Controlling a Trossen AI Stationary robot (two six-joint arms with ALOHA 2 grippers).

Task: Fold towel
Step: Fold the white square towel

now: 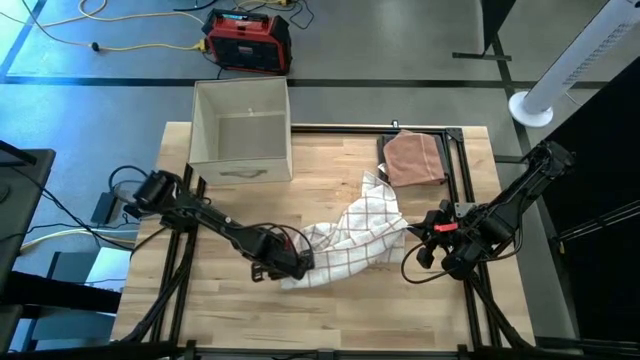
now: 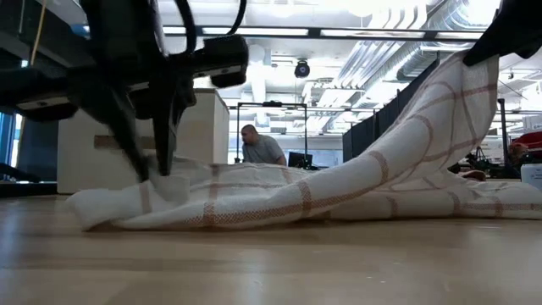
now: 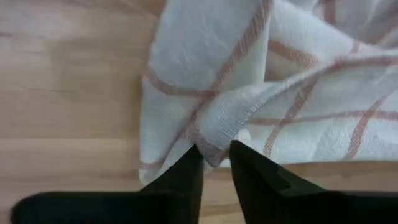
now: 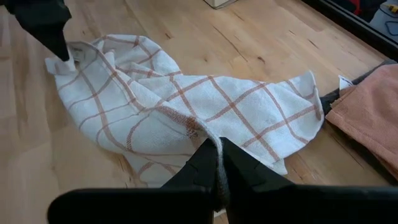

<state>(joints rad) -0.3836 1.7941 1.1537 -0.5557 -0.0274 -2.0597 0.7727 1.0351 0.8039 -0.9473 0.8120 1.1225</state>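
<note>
A white towel (image 1: pixel 352 238) with thin orange checks lies crumpled across the middle of the wooden table. My left gripper (image 1: pixel 303 262) is at its left end, low over the table, open around the cloth. My right gripper (image 1: pixel 416 232) is at its right side, shut on a raised bunch of cloth. In the low view the towel (image 2: pixel 356 191) rises from the table toward the upper right. My left gripper has a hemmed edge (image 3: pixel 217 138) at the towel's left end between its two parted fingers (image 3: pixel 189 171), coming from above. That end sits on or just above the table. My right gripper pinches a bunched ridge (image 4: pixel 213 138) of the towel's right part between its two fingers (image 4: pixel 239 163); I cannot tell how many layers. This part is lifted, and the cloth (image 2: pixel 461 93) slopes down from it to the table.
An open beige box (image 1: pixel 242 130) stands at the far left of the table. A folded pink towel (image 1: pixel 413 158) lies on a dark mat at the far right. A person (image 2: pixel 258 146) shows in the room beyond. Bare wood lies along the near edge.
</note>
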